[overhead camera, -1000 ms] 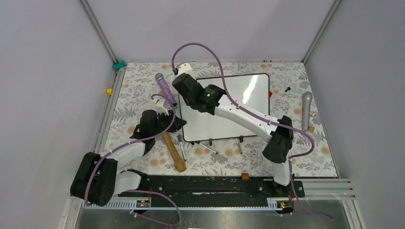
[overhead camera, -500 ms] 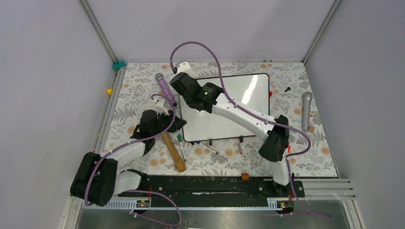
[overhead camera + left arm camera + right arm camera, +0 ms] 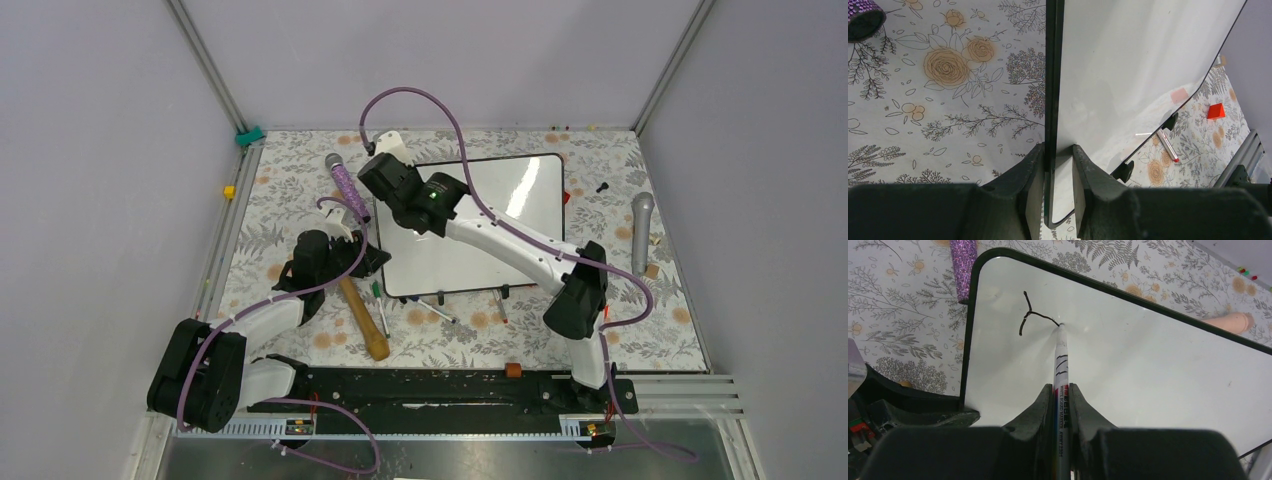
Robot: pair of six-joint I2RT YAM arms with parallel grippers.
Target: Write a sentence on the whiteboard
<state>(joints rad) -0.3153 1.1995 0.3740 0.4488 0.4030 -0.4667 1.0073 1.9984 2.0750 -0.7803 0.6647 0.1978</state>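
The whiteboard [image 3: 520, 205] lies on the floral table, glossy white in a thin black frame. My left gripper [image 3: 1058, 150] is shut on its near-left edge [image 3: 1053, 90], one finger on each side. My right gripper [image 3: 1061, 387] is shut on a white whiteboard marker [image 3: 1061, 357]. The marker's tip touches the board [image 3: 1148, 370] near its far-left corner. Of the sentence, only a few thin dark strokes [image 3: 1028, 315] show, a vertical line with a bar running to the tip. In the top view my right gripper [image 3: 385, 175] hides that corner and my left gripper [image 3: 372, 262] sits at the board's left edge.
A wooden-handled hammer [image 3: 362, 315] lies beside my left arm. A purple microphone [image 3: 345, 180] rests left of the board and a grey one [image 3: 641, 230] to its right. Loose markers [image 3: 440, 308] lie along the board's near edge, and a red block [image 3: 1216, 110] lies farther along that edge.
My right gripper has shifted slightly to the right with the marker. The left arm and the board have not moved.
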